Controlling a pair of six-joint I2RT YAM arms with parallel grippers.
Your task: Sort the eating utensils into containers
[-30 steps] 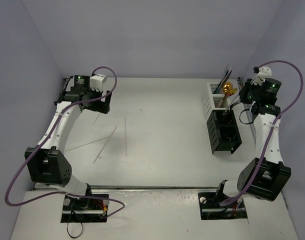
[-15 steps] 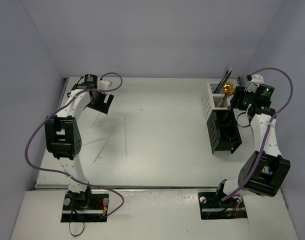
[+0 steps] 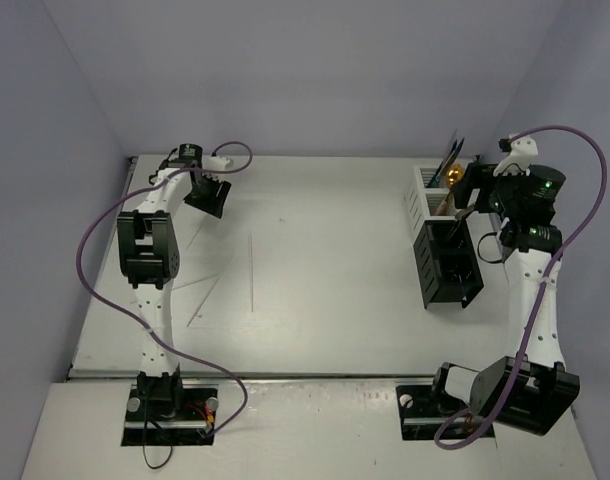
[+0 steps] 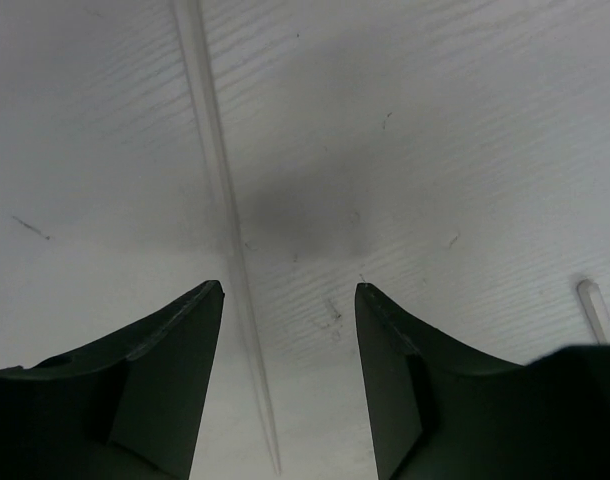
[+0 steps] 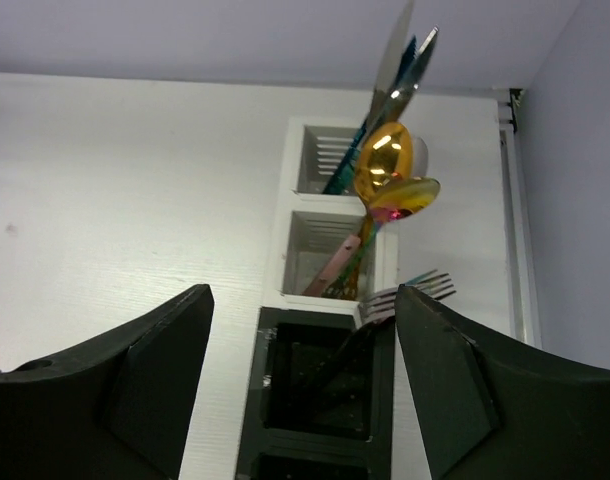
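At the upper left of the overhead view, the left hand (image 3: pixel 207 196) hangs low over the tabletop (image 3: pixel 325 300). Its wrist camera shows the jaws about half open with a thin pale stick (image 4: pixel 221 190) running lengthwise through the gap, closer to the left finger. No contact is visible and nothing is held. This looks like the pick-up step for that stick. The next move calls for bringing the fingertips right down to the surface and closing squarely across the stick, which lies flat, is very slim and could easily slip or roll away.

More sticks (image 3: pixel 252 270) lie loose left of centre, still to be sorted.

Toward the upper right stand the white box (image 3: pixel 425 195) and, just below it in the frame, the black box (image 3: pixel 447 265), touching end to end. A gold spoon (image 5: pixel 385 165) and a blue knife (image 5: pixel 418 62) stick up from the white box. A fork (image 5: pixel 417 288) leans at the black box's top compartment.

At the far right, the right hand (image 5: pixel 303 292) hovers above the boxes with its jaws wide apart and nothing between them. The fork sits clear of both fingers, so it appears delivered.
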